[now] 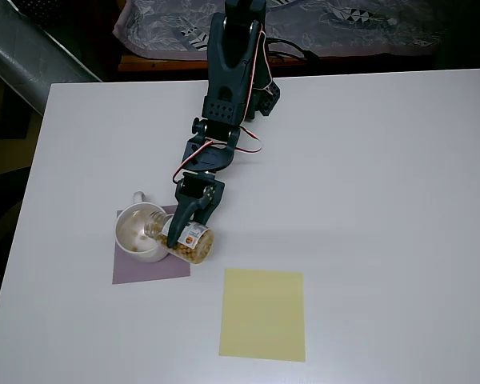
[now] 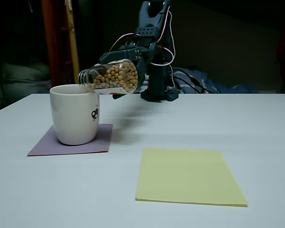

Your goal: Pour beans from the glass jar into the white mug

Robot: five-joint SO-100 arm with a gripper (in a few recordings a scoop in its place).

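The end effector (image 1: 186,228) is clamped on the glass jar (image 2: 111,77), which lies nearly horizontal, mouth over the white mug's (image 2: 75,118) rim, beans (image 2: 118,76) inside.

Tan-yellow beans (image 2: 118,76) are seen in the clear glass jar (image 2: 111,77) with its white-orange label (image 1: 191,236), beside a white mug (image 2: 75,114) marked dark, on a purple mat (image 2: 85,142) left of a pale yellow sheet (image 2: 185,175) on the white table (image 1: 368,160).
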